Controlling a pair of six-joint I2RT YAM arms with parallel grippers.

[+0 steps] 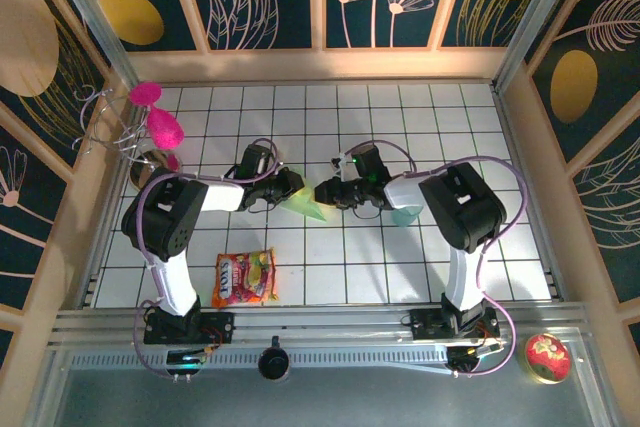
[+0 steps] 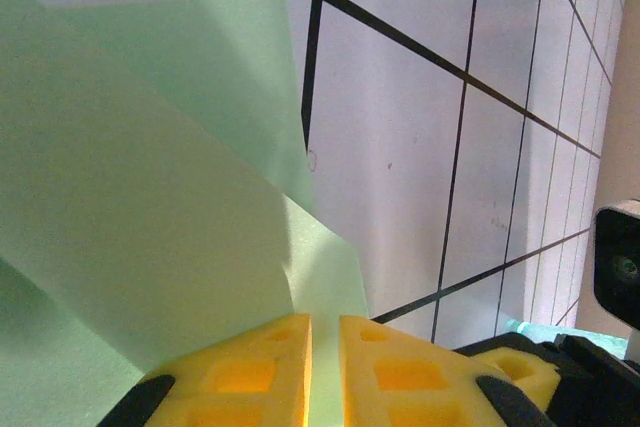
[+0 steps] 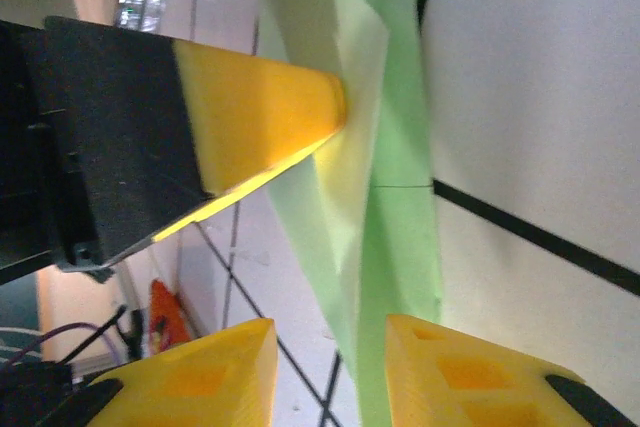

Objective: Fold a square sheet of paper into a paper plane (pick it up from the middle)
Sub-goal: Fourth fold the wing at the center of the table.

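The sheet of paper (image 1: pixel 305 210) is pale mint green and folded into a narrow pointed shape. It hangs just above the tiled table (image 1: pixel 420 267) between the two grippers. My left gripper (image 1: pixel 292 187) is shut on it. In the left wrist view the yellow fingers (image 2: pixel 260 367) pinch a strip of the paper (image 2: pixel 150 197) in a thin slit at the left gripper (image 2: pixel 325 319). My right gripper (image 1: pixel 322 191) faces it from the right. In the right wrist view the right gripper (image 3: pixel 330 325) is open, and folded layers of the paper (image 3: pixel 400 197) pass between its jaws.
A translucent teal cup (image 1: pixel 405 215) stands close by the right forearm. A candy bag (image 1: pixel 243 277) lies near the front left. A pink object (image 1: pixel 160 125) and a wire rack (image 1: pixel 100 122) sit at the back left. A red tin (image 1: pixel 545 357) rests outside the front rail.
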